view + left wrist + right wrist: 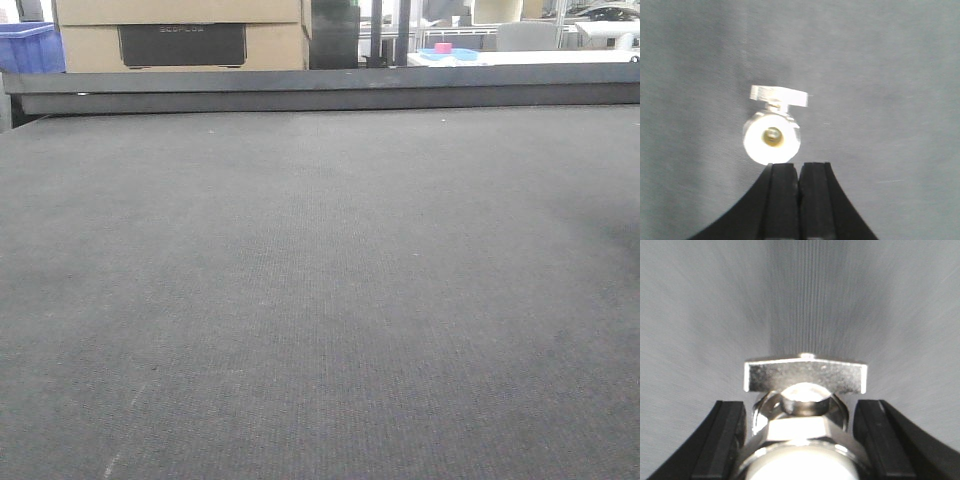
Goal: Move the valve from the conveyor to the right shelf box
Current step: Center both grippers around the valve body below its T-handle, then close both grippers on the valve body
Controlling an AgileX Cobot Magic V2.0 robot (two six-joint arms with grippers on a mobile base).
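Note:
The conveyor is a wide dark grey woven belt filling the front view, where neither valve nor gripper shows. In the right wrist view a shiny metal valve with a flat T-handle sits between the black fingers of my right gripper, which is shut on its body. The belt behind it is streaked with blur. In the left wrist view another silver valve lies on the belt, its round opening facing the camera. My left gripper is shut and empty just short of it. The right shelf box is out of view.
A dark rail runs along the belt's far edge. Behind it stand cardboard boxes, a blue crate at far left, and a white surface carrying a blue and pink object at right.

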